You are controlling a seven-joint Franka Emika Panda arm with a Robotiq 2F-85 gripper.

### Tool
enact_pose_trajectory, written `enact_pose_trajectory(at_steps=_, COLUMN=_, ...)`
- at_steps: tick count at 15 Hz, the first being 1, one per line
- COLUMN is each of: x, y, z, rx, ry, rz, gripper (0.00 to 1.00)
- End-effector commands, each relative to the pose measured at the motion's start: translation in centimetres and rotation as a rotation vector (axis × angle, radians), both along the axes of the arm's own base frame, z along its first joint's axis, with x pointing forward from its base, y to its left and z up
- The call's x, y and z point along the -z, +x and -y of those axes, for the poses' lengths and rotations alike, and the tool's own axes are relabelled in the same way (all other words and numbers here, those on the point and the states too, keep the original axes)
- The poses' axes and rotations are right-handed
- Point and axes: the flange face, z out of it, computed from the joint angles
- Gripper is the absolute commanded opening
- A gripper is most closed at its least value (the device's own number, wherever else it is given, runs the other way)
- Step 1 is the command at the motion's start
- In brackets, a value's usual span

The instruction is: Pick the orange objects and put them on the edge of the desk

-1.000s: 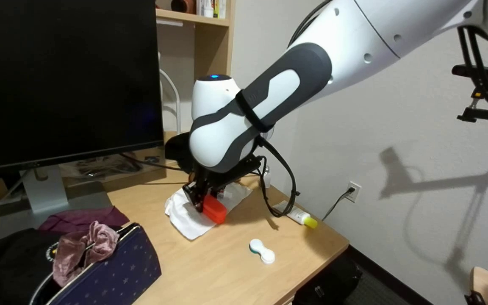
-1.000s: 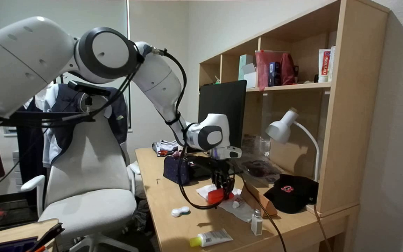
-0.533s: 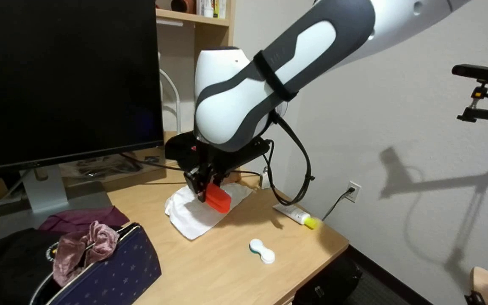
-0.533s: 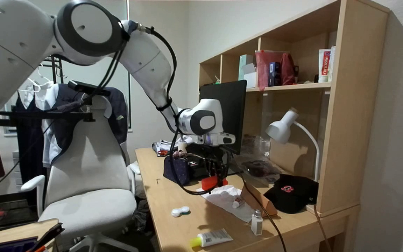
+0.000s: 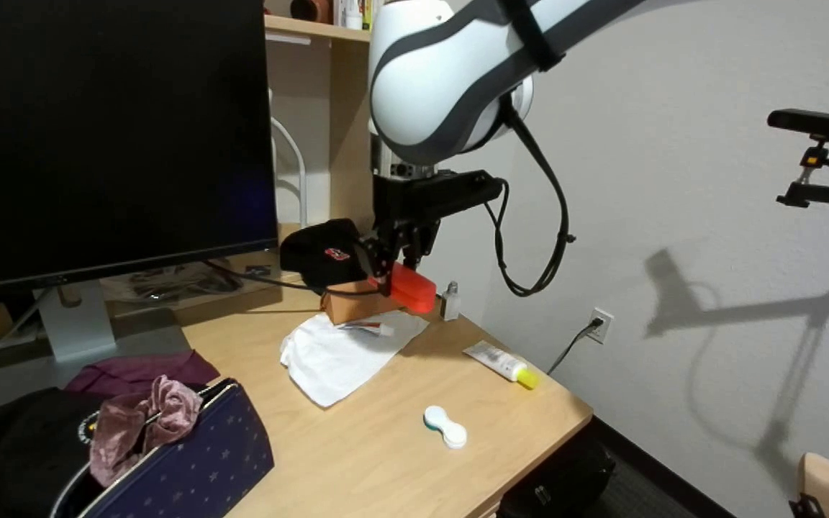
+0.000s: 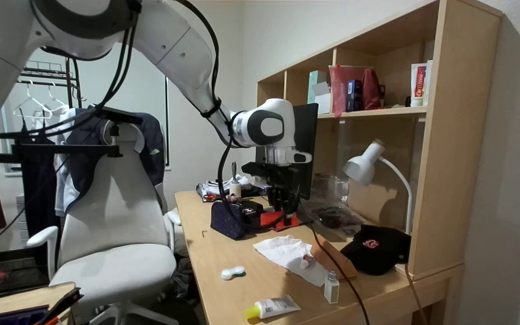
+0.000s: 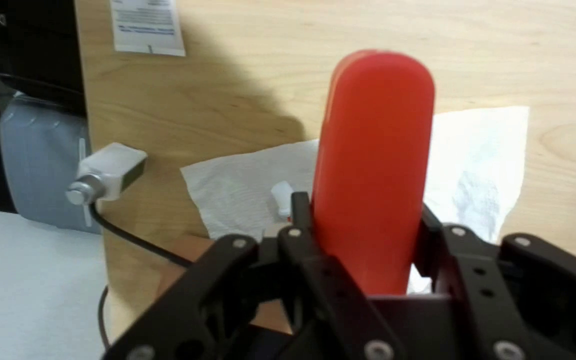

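One orange-red object, a long rounded case, shows in both exterior views (image 5: 414, 289) (image 6: 271, 218) and in the wrist view (image 7: 375, 150). My gripper (image 5: 399, 270) is shut on it; in the wrist view the black fingers (image 7: 300, 210) press its two long sides, with the gripper (image 7: 365, 217) around its near end. The case is held in the air above the white cloth (image 5: 339, 370) and the light wooden desk (image 5: 386, 446), touching neither. Its far end sticks out past the fingertips. Other orange objects are hidden or out of view.
A white tube with yellow tip (image 5: 497, 362), a peanut-shaped white case (image 5: 445, 426) and a small bottle (image 5: 451, 302) stand or lie on the desk. A brown box (image 5: 346, 307) and black cap (image 5: 321, 253) are behind the cloth. The monitor (image 5: 112, 129) and blue pouch (image 5: 191, 464) are both to its left in an exterior view.
My gripper has risen from the cloth with the orange case and moved to the right in an exterior view. The small tube on the cloth and the brown box are uncovered there.
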Motion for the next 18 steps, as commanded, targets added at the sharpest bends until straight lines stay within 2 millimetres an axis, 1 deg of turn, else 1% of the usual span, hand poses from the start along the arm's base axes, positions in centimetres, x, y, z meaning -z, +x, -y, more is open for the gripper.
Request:
enact_pose_trajectory(at_steps=1, x=-1.8, y=1.3, z=3.9, rx=0.087, ry=-0.016, rz=-0.032, gripper=0.21)
enact_pose_trajectory(at_steps=2, x=-2.0, y=1.8, z=4.6, rx=0.067, ry=-0.018, rz=-0.035, gripper=0.21)
enact_pose_trajectory(at_steps=3, x=-2.0, y=1.9, z=4.1, rx=0.023, ry=-0.015, rz=-0.024, gripper=0.21)
enact_pose_trajectory(at_steps=4, x=-1.5, y=2.1, z=3.4, rx=-0.03, ry=-0.015, rz=-0.007, gripper=0.21)
enact_pose_trajectory(at_steps=5, x=-2.2, y=1.5, z=4.5, rx=0.037, ry=-0.012, rz=-0.01, gripper=0.46)
enact_pose_trajectory(at_steps=9, x=-1.3, y=1.7, z=3.1, rx=-0.001, ry=-0.006, rz=-0.019, gripper=0.46)
enact_pose_trajectory(at_steps=10, x=-1.3, y=1.7, z=3.1, rx=-0.002, ry=-0.006, rz=-0.019, gripper=0.21)
enact_pose_trajectory(at_steps=11, x=-0.9, y=2.5, z=3.3, rx=0.0, ry=0.0, rz=-0.036, gripper=0.21)
enact_pose_trajectory(at_steps=13, x=-0.8, y=4.1, z=4.5, rx=0.02, ry=0.012, rz=-0.046, gripper=0.21)
enact_pose_trajectory(at_steps=18, x=-1.1, y=8.8, z=8.7, rx=0.062, ry=-0.025, rz=-0.037, gripper=0.21)
